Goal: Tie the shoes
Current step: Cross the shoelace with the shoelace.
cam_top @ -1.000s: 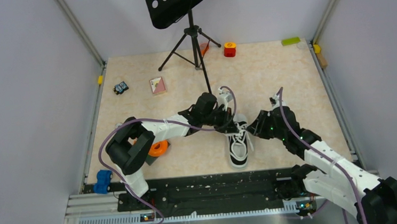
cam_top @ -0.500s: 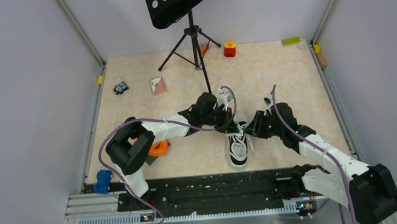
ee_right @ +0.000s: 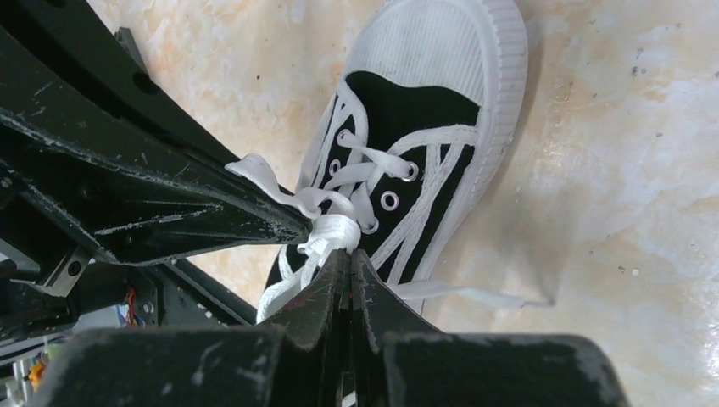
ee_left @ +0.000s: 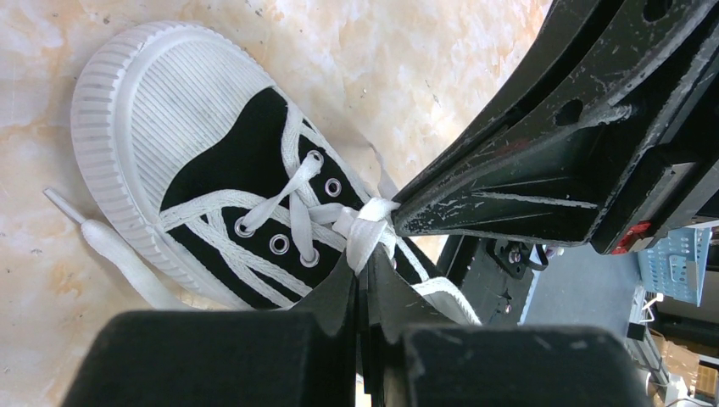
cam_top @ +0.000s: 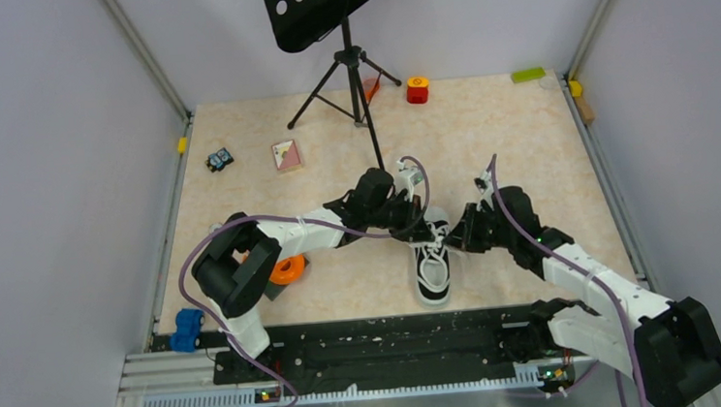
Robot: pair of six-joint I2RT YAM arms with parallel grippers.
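The shoe (cam_top: 433, 264) is a small black sneaker with a white toe cap, lying in the middle of the mat with its toe toward the back. Its white laces (ee_left: 292, 191) cross the eyelets and bunch over the tongue. My left gripper (cam_top: 418, 221) comes in from the left and is shut on a lace strand (ee_left: 365, 233) at the bunch. My right gripper (cam_top: 451, 240) comes in from the right, tip to tip with the left one, and is shut on the lace (ee_right: 332, 231) as well. A loose lace end (ee_right: 475, 295) trails on the mat beside the shoe.
A music stand on a tripod (cam_top: 352, 63) rises behind the shoe. An orange ring (cam_top: 290, 267) and a blue part (cam_top: 189, 329) lie by the left arm. A card (cam_top: 286, 155), a small toy (cam_top: 220, 159), a red block (cam_top: 417, 89) and a green block (cam_top: 527, 75) sit further back.
My right gripper has moved left to the shoe's laces and closed on them. The left arm and the shoe have stayed put.
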